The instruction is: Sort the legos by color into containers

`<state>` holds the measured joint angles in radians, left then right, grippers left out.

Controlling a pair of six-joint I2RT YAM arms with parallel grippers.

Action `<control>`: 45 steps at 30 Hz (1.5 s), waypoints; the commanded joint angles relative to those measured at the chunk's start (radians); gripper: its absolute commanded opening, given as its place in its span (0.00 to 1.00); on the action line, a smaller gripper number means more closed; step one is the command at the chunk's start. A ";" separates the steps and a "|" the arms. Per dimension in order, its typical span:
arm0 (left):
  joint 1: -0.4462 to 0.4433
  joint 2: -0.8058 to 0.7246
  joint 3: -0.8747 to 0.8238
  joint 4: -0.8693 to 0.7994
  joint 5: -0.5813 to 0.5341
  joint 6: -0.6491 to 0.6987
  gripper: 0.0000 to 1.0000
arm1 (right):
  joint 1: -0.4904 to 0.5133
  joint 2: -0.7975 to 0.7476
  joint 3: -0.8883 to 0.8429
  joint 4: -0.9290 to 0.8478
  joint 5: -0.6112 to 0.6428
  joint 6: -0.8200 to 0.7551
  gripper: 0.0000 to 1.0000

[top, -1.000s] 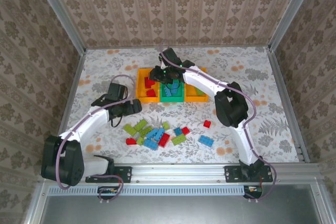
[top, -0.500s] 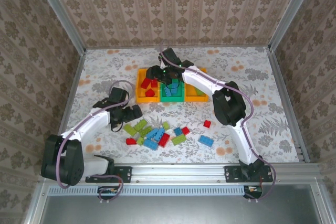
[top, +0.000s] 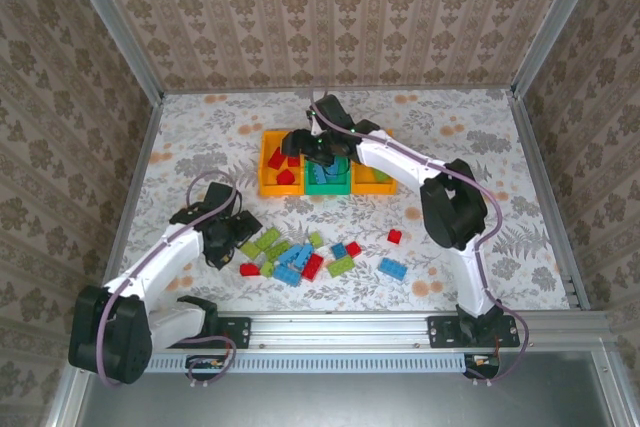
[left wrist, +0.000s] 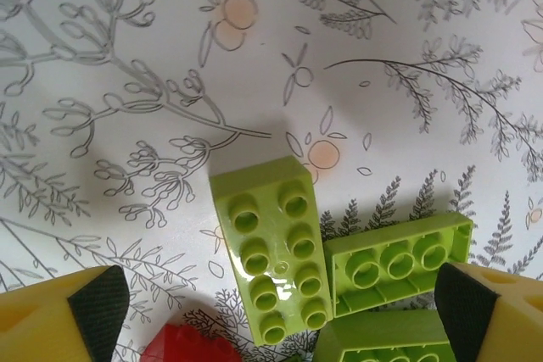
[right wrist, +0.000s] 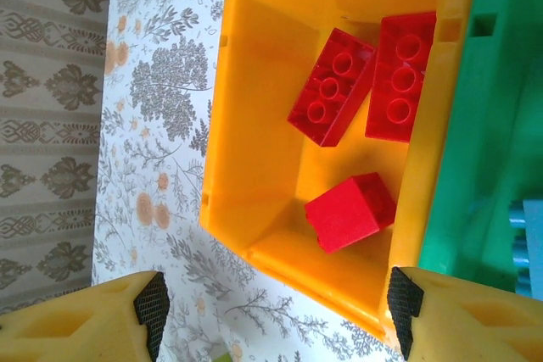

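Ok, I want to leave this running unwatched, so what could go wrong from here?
1. The open left gripper straddles a lime green brick lying close beside a second lime brick and a loose red brick; closing may catch or shove a neighbour.
2. The open right gripper hangs over the left orange bin holding three red bricks, one fingertip near the green bin's wall; pulling away might clip it and shift the bins.

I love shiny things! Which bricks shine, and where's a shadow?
Left wrist view: the middle lime brick has a tiny glint between its studs, with a soft grey shadow on the table above it. Right wrist view: the red bricks in the orange bin look glossy.
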<state>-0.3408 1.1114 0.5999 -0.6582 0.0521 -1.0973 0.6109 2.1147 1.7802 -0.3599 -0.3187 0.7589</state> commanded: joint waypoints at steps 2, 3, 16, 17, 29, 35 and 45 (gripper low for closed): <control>0.002 0.023 -0.031 0.009 -0.012 -0.093 0.93 | -0.019 -0.092 -0.094 0.036 0.029 -0.019 0.73; 0.008 0.033 -0.029 0.017 -0.012 -0.093 0.92 | -0.024 -0.106 -0.118 0.043 0.030 -0.018 0.73; 0.051 0.170 -0.020 0.125 0.010 -0.041 0.73 | -0.071 -0.332 -0.382 0.014 0.141 -0.058 0.74; 0.053 0.190 -0.018 0.129 0.013 -0.032 0.70 | -0.077 -0.355 -0.402 0.007 0.159 -0.062 0.75; 0.071 0.267 0.009 0.179 -0.002 -0.006 0.44 | -0.206 -0.602 -0.643 -0.041 0.269 -0.078 0.77; 0.082 0.266 0.050 0.193 -0.018 0.022 0.34 | -0.230 -0.686 -0.737 -0.105 0.327 -0.096 0.78; 0.055 0.268 0.265 0.163 -0.057 0.142 0.35 | -0.245 -0.806 -0.866 -0.165 0.345 -0.062 0.78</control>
<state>-0.2745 1.3746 0.7963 -0.5285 0.0235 -1.0229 0.3691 1.3472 0.9401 -0.4839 -0.0021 0.6846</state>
